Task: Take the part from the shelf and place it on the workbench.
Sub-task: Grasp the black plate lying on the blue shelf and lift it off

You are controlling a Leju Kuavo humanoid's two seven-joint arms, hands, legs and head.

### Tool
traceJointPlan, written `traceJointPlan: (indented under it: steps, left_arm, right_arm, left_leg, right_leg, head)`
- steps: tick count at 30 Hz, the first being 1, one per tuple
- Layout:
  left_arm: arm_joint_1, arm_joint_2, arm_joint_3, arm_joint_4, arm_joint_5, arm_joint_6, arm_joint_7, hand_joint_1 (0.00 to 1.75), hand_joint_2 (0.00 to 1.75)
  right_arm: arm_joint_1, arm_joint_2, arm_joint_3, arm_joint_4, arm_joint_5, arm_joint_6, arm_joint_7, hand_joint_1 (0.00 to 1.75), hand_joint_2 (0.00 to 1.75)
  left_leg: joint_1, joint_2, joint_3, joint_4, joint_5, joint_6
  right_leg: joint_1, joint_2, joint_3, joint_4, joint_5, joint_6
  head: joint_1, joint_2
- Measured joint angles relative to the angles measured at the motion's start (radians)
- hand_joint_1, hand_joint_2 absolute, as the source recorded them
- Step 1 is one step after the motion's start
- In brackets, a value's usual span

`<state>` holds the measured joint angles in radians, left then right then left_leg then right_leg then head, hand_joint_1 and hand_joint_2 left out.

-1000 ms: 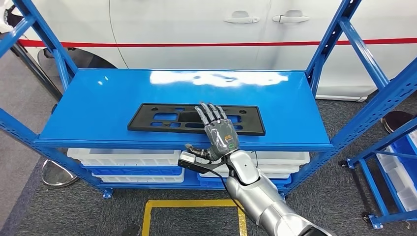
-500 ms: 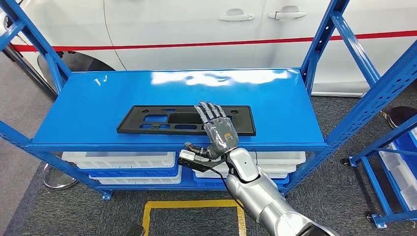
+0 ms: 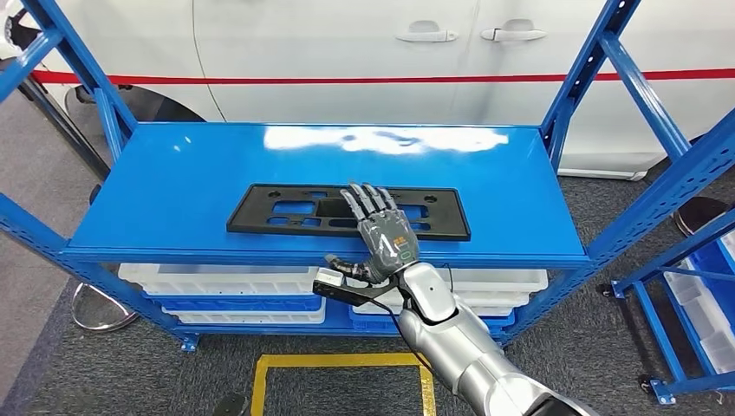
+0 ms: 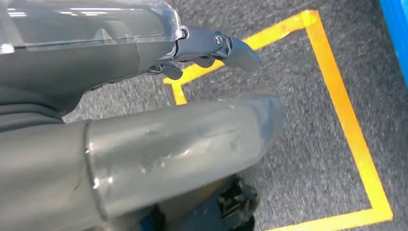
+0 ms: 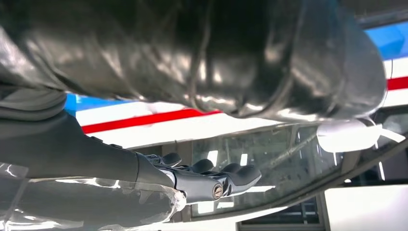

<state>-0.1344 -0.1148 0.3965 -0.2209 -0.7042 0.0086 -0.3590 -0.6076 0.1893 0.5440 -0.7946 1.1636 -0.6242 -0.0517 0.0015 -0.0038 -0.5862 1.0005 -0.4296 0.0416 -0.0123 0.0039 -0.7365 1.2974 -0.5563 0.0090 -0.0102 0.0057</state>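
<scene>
The part is a long flat black plastic panel with cut-outs, lying near the front of the blue shelf top. My right hand reaches over the shelf's front edge with its fingers stretched flat across the panel's middle right, and its thumb sits below the shelf edge. It grips nothing. In the right wrist view the right hand has straight fingers. My left hand hangs over the floor with nothing in it, its fingers loosely apart.
White and blue bins fill the lower shelf. A white car with a red stripe stands right behind the rack. Blue uprights flank the shelf, and another blue rack stands at the right. Yellow floor tape marks the grey carpet.
The head view swayed and came back. My right hand stays flat over the panel with almost no shift, and the panel lies where it was.
</scene>
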Motion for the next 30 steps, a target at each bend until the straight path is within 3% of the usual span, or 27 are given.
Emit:
traceJointPlan:
  steps: [3,5,9,12,14,15,16,17,19,20,24,25,28,29,30]
  left_arm:
    - [0.0,0.0,0.0,0.0,-0.002,-0.001,0.0,0.0,0.0]
    - [-0.002,0.0,0.0,0.0,-0.004,-0.002,0.0,0.0,0.0]
    - [-0.003,0.0,0.0,0.0,-0.005,-0.001,-0.001,0.0,0.0]
    - [-0.003,0.0,0.0,0.0,-0.007,-0.002,-0.001,0.0,0.0]
    - [-0.002,0.0,0.0,0.0,-0.008,-0.002,-0.002,0.0,0.0]
    - [-0.002,0.0,0.0,0.0,-0.008,-0.002,-0.002,0.0,0.0]
    - [-0.002,0.0,0.0,0.0,-0.009,-0.002,-0.002,0.0,0.0]
    - [-0.003,0.0,0.0,0.0,-0.009,-0.001,-0.002,0.0,0.0]
    - [-0.006,0.0,0.0,0.0,-0.011,-0.001,-0.002,0.0,0.0]
    - [-0.006,0.0,0.0,0.0,-0.011,-0.001,-0.002,0.0,0.0]
    - [-0.006,-0.001,0.0,0.0,-0.014,-0.001,-0.003,0.0,0.0]
    - [-0.007,-0.001,0.0,0.0,-0.015,-0.001,-0.003,0.0,0.0]
    - [-0.009,-0.001,0.0,0.0,-0.015,0.0,-0.004,0.0,0.0]
    - [-0.009,-0.001,0.0,0.0,-0.015,0.0,-0.004,0.0,0.0]
    - [-0.008,-0.001,0.0,0.0,-0.015,0.0,-0.004,0.0,0.0]
  right_arm:
    - [-0.003,-0.001,0.002,0.0,-0.009,0.001,-0.005,0.0,0.0]
    - [-0.005,-0.002,0.003,-0.001,-0.012,0.003,-0.006,0.0,0.0]
    - [-0.005,-0.003,0.003,-0.002,-0.013,0.005,-0.006,0.0,0.0]
    - [-0.005,-0.003,0.004,-0.003,-0.013,0.004,-0.006,0.0,0.0]
    - [-0.002,-0.003,0.004,-0.003,-0.013,0.005,-0.007,0.0,0.0]
    - [-0.002,-0.003,0.004,-0.003,-0.013,0.005,-0.007,0.0,0.0]
    - [-0.002,-0.003,0.004,-0.003,-0.013,0.005,-0.007,0.0,0.0]
    - [-0.002,-0.003,0.004,-0.003,-0.013,0.005,-0.007,0.0,0.0]
    - [-0.004,-0.003,0.004,-0.003,-0.013,0.005,-0.007,0.0,0.0]
    - [-0.005,-0.003,0.004,-0.003,-0.013,0.005,-0.007,0.0,0.0]
    - [-0.006,-0.003,0.004,-0.004,-0.013,0.005,-0.008,0.0,0.0]
    - [-0.008,-0.004,0.004,-0.004,-0.013,0.004,-0.008,0.0,0.0]
    - [-0.005,-0.007,0.005,-0.002,-0.013,0.004,-0.008,0.0,0.0]
    - [-0.003,-0.009,0.005,-0.001,-0.013,0.004,-0.008,0.0,0.0]
    - [-0.001,-0.01,0.005,-0.001,-0.013,0.003,-0.008,0.0,0.0]
  left_leg:
    - [-0.002,-0.001,-0.003,0.016,-0.009,-0.008]
    - [-0.005,-0.002,-0.008,0.026,-0.015,-0.018]
    - [-0.002,-0.001,-0.018,0.048,-0.035,-0.037]
    - [0.005,-0.001,-0.087,0.202,-0.119,-0.053]
    - [0.009,-0.001,-0.129,0.289,-0.142,-0.058]
    - [0.01,-0.001,-0.127,0.283,-0.127,-0.058]
    - [0.01,0.0,-0.106,0.24,-0.096,-0.057]
    - [0.01,0.0,-0.074,0.171,-0.059,-0.054]
    - [0.006,-0.001,-0.019,0.056,-0.019,-0.046]
    - [0.003,-0.002,-0.006,0.029,-0.015,-0.042]
    - [0.003,-0.001,0.003,0.004,-0.009,-0.018]
    - [0.005,0.0,0.007,-0.003,-0.005,-0.012]
    - [0.004,0.001,0.009,-0.006,-0.003,-0.002]
    - [0.004,0.001,0.009,-0.005,-0.004,-0.001]
    - [0.003,0.0,0.009,-0.003,-0.005,-0.001]
  right_leg:
    - [0.002,-0.001,0.087,-0.174,0.084,-0.007]
    - [0.004,0.0,0.119,-0.241,0.098,-0.014]
    - [0.003,0.001,0.122,-0.251,0.104,-0.033]
    - [0.001,-0.003,0.123,-0.255,0.105,-0.041]
    - [0.001,-0.003,0.122,-0.255,0.105,-0.042]
    - [0.002,-0.003,0.123,-0.254,0.104,-0.042]
    - [0.001,-0.002,0.124,-0.254,0.104,-0.042]
    - [0.001,-0.002,0.125,-0.254,0.103,-0.041]
    - [0.004,-0.001,0.125,-0.253,0.103,-0.035]
    - [0.004,-0.001,0.124,-0.254,0.103,-0.03]
    - [0.003,-0.002,0.12,-0.245,0.095,-0.009]
    - [0.004,-0.002,0.107,-0.216,0.076,-0.006]
    - [0.003,-0.002,0.02,-0.036,-0.007,-0.001]
    - [0.002,-0.003,-0.001,0.004,-0.015,0.0]
    - [0.001,-0.003,-0.004,0.006,-0.001,0.001]
  head:
    - [0.0,0.0]
    - [0.0,0.0]
    - [0.0,0.0]
    - [-0.001,0.0]
    - [0.0,0.0]
    - [0.0,0.0]
    - [-0.001,0.0]
    - [-0.001,0.0]
    - [0.0,0.0]
    - [0.0,0.0]
    - [0.0,0.0]
    - [0.0,0.0]
    - [0.0,0.0]
    - [0.0,0.0]
    - [0.0,0.0]
